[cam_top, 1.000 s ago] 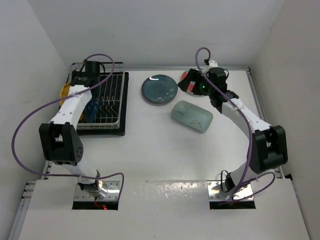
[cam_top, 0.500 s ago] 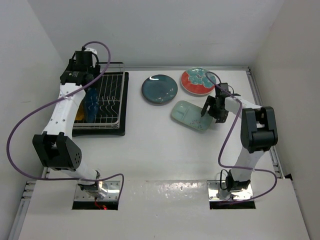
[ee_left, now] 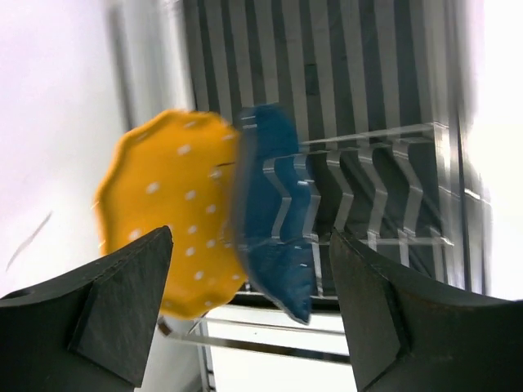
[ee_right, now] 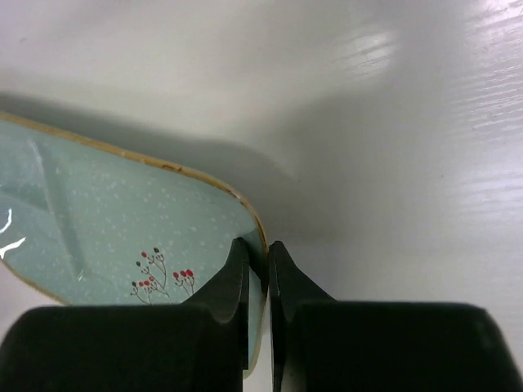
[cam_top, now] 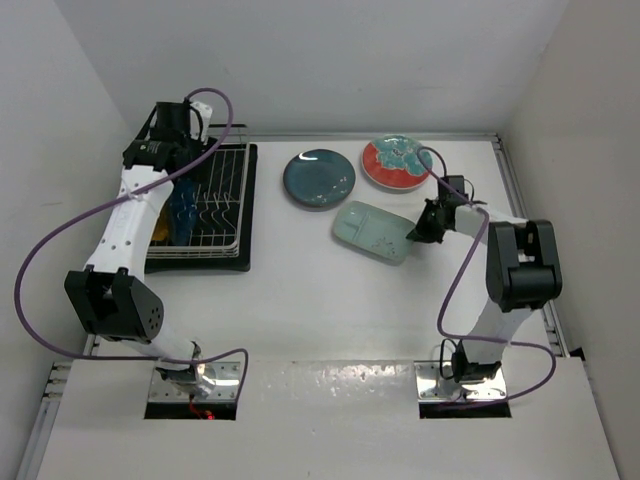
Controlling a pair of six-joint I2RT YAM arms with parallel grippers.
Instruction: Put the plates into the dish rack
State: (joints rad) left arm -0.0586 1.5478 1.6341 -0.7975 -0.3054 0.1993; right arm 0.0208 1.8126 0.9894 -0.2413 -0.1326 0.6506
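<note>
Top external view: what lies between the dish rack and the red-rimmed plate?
The dark teal round plate lies flat between the dish rack and the red-rimmed plate, touching neither; the top external view shows it.

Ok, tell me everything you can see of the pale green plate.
The pale green plate is a rounded rectangle, glazed ceramic by its look, finely speckled, with a thin tan rim and a small red-berry sprig near one end. It lies face up on the white table, nearer the arms than the teal round plate and the red-rimmed plate, touching neither. The right gripper is shut on its right rim; shadow under that end suggests it is tipped slightly up.
</note>
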